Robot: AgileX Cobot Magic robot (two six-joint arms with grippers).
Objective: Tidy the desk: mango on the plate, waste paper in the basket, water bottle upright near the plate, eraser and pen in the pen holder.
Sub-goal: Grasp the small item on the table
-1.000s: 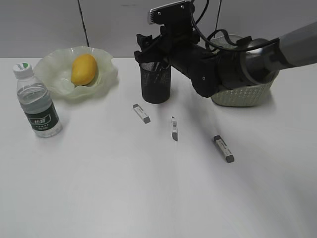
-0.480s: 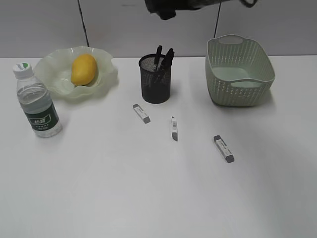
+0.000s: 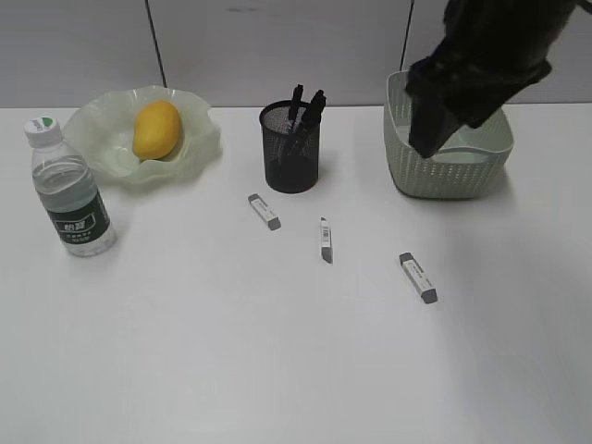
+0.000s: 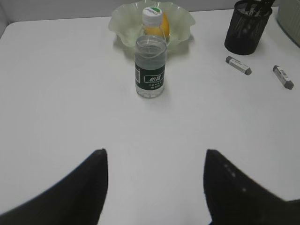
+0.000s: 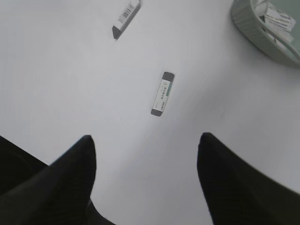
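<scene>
White bench, left to right: bottle upright near plate, mango on plate, pens in pen holder, three erasers on bench, basket holding paper. Left gripper jaws released, empty. Right gripper jaws released, above one eraser.

Right arm hung at upper right of exterior view, dark and blurred, angled down and leftward. Right gripper pointed steeply down, jaws spread wide, nothing between black fingers. Left gripper was held high, aimed forward, jaws likewise spread wide and holding nothing. Left arm did not appear in exterior view.
</scene>
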